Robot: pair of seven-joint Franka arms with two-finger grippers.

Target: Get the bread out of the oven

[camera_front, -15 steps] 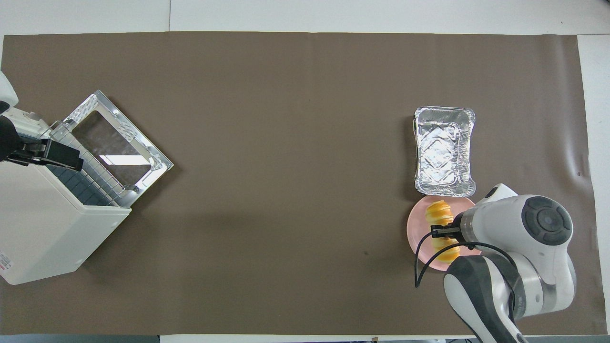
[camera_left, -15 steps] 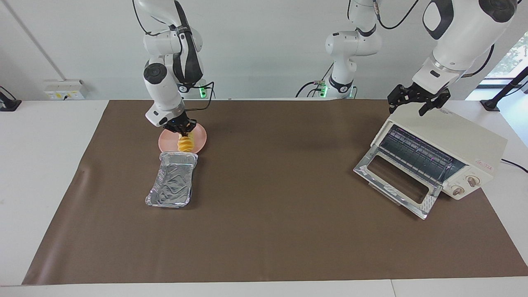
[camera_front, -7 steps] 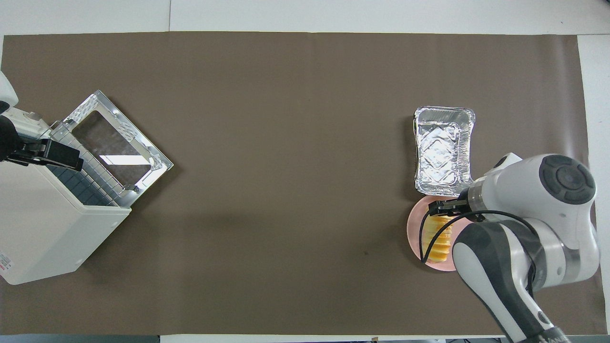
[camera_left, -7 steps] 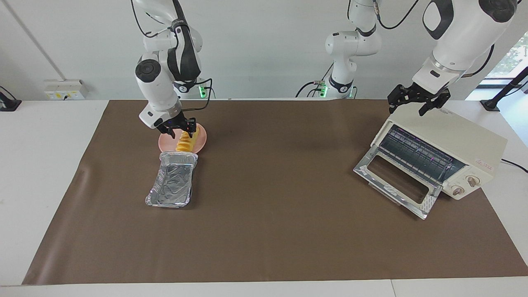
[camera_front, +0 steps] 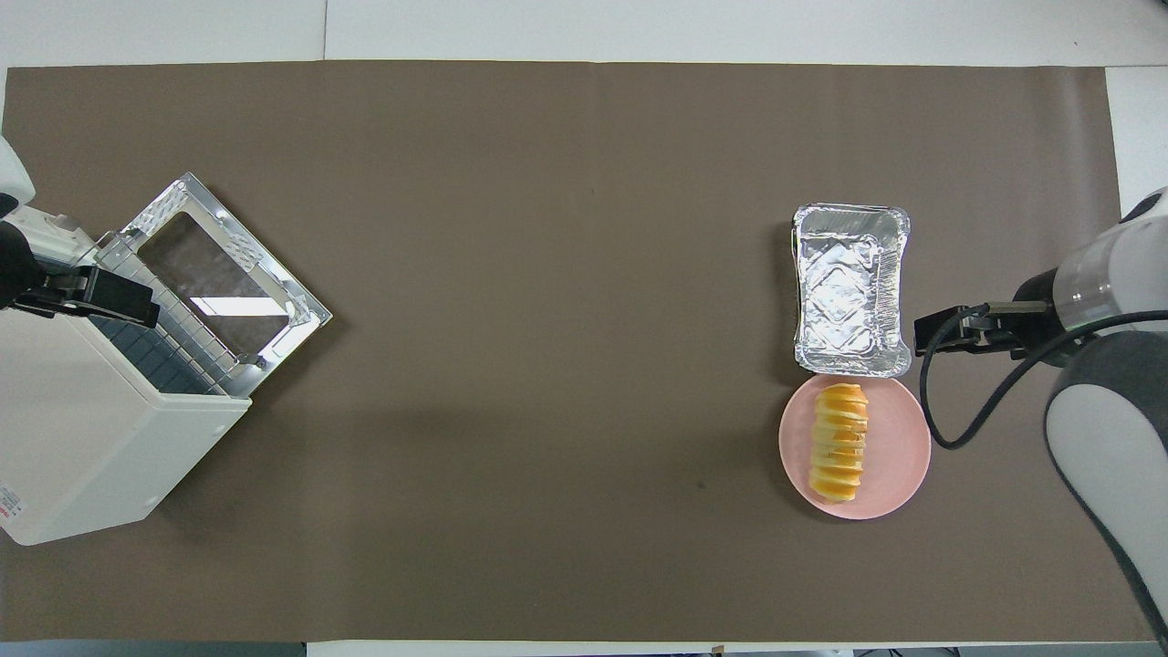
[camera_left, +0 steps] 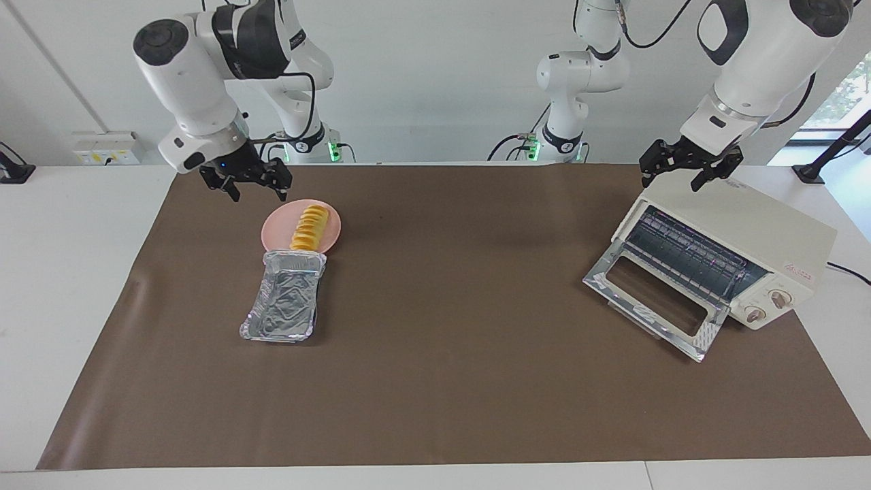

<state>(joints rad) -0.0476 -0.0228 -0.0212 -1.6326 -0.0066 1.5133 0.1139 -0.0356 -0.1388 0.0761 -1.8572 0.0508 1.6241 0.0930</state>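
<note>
**Trainee:** Where does the bread (camera_left: 310,227) sit right now?

**Coach:** It lies on the pink plate (camera_left: 273,233), toward the right arm's end of the counter (camera_left: 449,381), with the foil tray (camera_left: 284,304) touching the plate's rim on the side farther from the robots. Nothing grips the loaf. The oven (camera_left: 738,235) stands well apart at the left arm's end, its glass door (camera_left: 652,297) dropped open and its rack bare as far as you can see.

**Trainee:** And the tools?

**Coach:** Your right tool (camera_left: 246,182) hangs in the air beside the plate, over the brown mat, fingers apart and empty. Your left tool (camera_left: 688,167) hovers over the oven's top edge, fingers also spread, holding nothing; that arm waits.

**Trainee:** So what is left for me to do?

**Coach:** Judging from how things lie, the bread is out and plated, so the step in hand is clearing the right arm away. Do it well: you lift first, then swing, so that no finger or the dangling cable brushes the loaf or nudges the tray, which looks light enough to skid. Keep the fingers spread while you go, and keep your path off the plate.

**Trainee:** Should I shut the door?

**Coach:** The task does not ask for it. If you do, you push the door up from its outer edge with the left tool, slowly, since the oven may slide.
</note>
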